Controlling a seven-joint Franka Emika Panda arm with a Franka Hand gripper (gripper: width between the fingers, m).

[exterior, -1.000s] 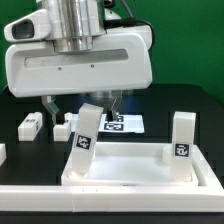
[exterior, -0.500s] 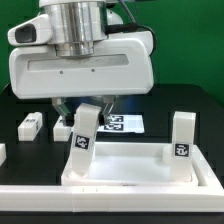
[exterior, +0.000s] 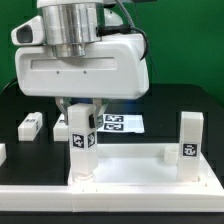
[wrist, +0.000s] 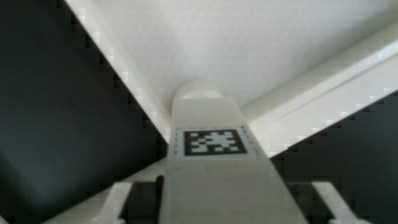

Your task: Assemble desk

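The white desk tabletop [exterior: 130, 172] lies at the front with its raised rim up. A white square leg [exterior: 82, 140] with a tag stands upright in its corner socket on the exterior view's left. My gripper [exterior: 82, 112] is straight above it, with its fingers [exterior: 63, 108] down both sides of the leg's top, shut on it. A second leg [exterior: 188, 141] stands upright in the corner on the exterior view's right. In the wrist view the held leg [wrist: 217, 140] runs between my gripper's [wrist: 222, 205] fingers [wrist: 134, 205], over the tabletop [wrist: 302, 40].
A loose leg [exterior: 30, 125] lies on the black table at the exterior view's left, and another [exterior: 61, 124] lies behind the held leg. The marker board [exterior: 124, 123] lies behind the tabletop. A long white rail [exterior: 100, 205] runs along the front edge.
The gripper has come down over the left leg and closed on it. That leg has gone from leaning to upright. The tabletop has shifted slightly.
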